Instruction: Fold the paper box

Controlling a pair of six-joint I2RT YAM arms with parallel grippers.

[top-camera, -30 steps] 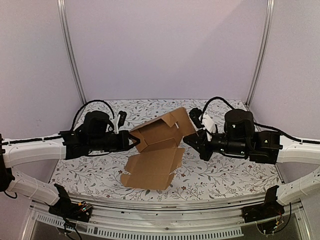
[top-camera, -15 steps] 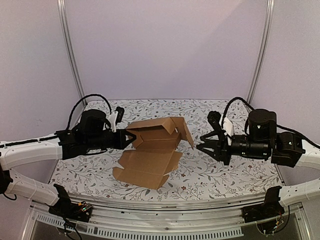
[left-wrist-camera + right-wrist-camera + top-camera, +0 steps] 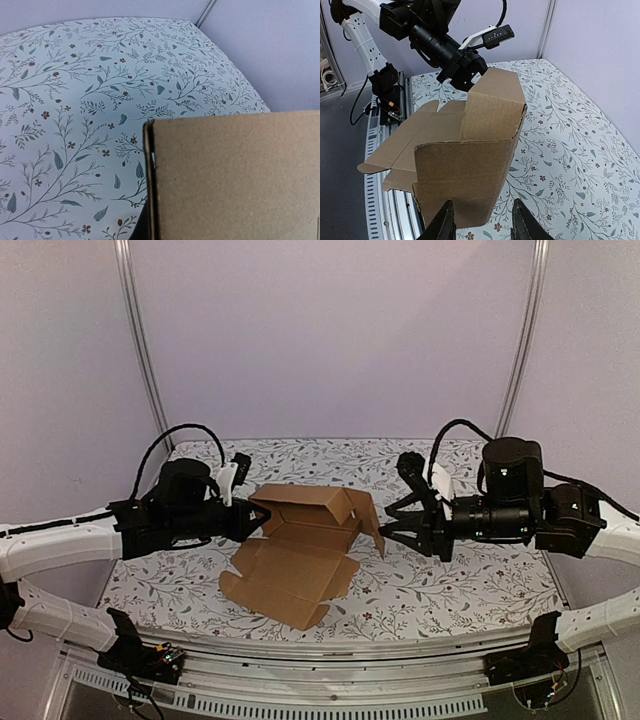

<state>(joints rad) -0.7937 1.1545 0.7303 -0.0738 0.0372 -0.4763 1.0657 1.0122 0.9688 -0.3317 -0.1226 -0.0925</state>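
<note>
Top external view is showing the paper box sitting in the middle of the table, between the two arms. The box is brown cardboard and it is only partly folded. One flat part with small tabs is lying low toward the near edge of the table. The other part is standing up behind it, making an open shape with walls.

The left gripper is reaching in from the left and pinching the left edge of the raised part. Its jaws are closing tight on the cardboard. The right gripper is pointing at the box from the right. Its jaws are standing partly open and gripping nothing. Its tips are sitting just beside the right flap of the box, and I cannot tell if they are touching it.

Left wrist view is showing the brown cardboard very close, filling the lower right corner. Behind it the table is showing a white cloth with leaves and small flowers. Only a bit of a black finger of this gripper is showing here.

Right wrist view is showing two black fingers at the bottom, well apart. The box is standing right in front of them, with one wall facing the camera. At the far top corner of the box, the left gripper is holding on.
</note>
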